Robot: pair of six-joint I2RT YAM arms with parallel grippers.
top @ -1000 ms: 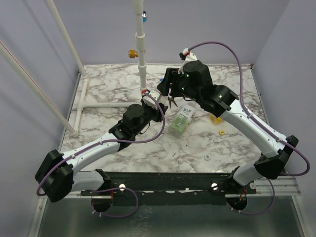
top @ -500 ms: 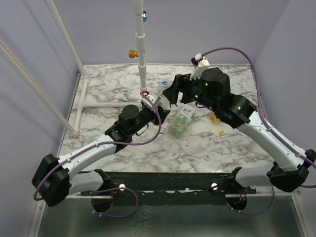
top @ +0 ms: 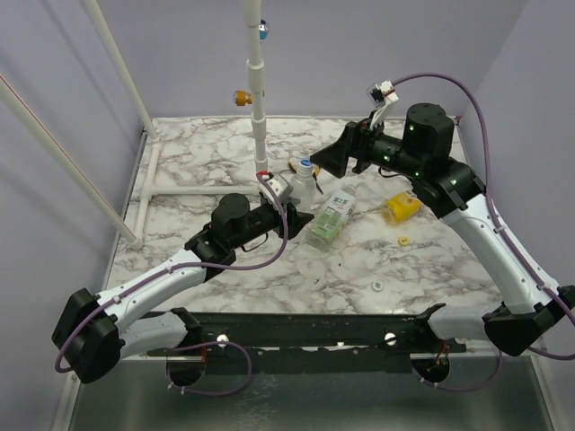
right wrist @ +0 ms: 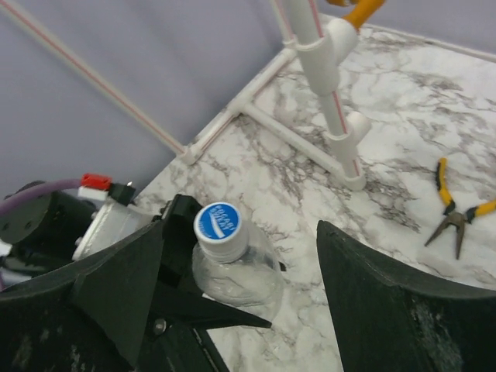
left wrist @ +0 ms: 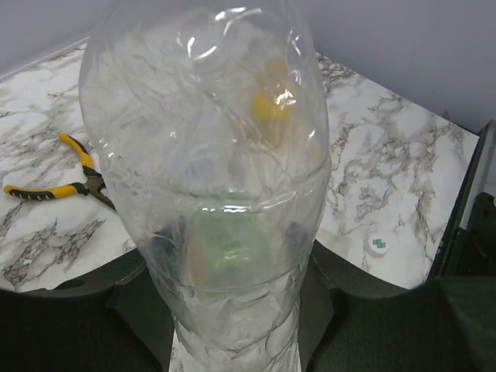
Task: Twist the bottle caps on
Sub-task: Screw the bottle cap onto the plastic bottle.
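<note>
My left gripper (top: 293, 208) is shut on a clear bottle (top: 301, 187), held upright over the table. The bottle (left wrist: 209, 178) fills the left wrist view, with dark fingers (left wrist: 93, 310) at both sides of its lower part. A blue cap (right wrist: 218, 223) sits on its neck. My right gripper (right wrist: 240, 232) is open above and around the cap, with both fingers (right wrist: 403, 310) apart from it. A second bottle with a green-and-white label (top: 331, 218) lies on the table. A yellow bottle (top: 402, 207), a yellow cap (top: 404, 241) and a whitish cap (top: 378, 286) lie to the right.
Yellow-handled pliers (right wrist: 453, 213) lie on the marble behind the held bottle. A white pipe stand (top: 258, 99) rises at the back centre, with white pipes (top: 184, 192) along the left side of the table. Purple walls close in the table.
My right gripper has opened and drawn back up and to the right, off the bottle's top. The blue cap now shows on the bottle. The left arm has kept its grip and shifted slightly.
</note>
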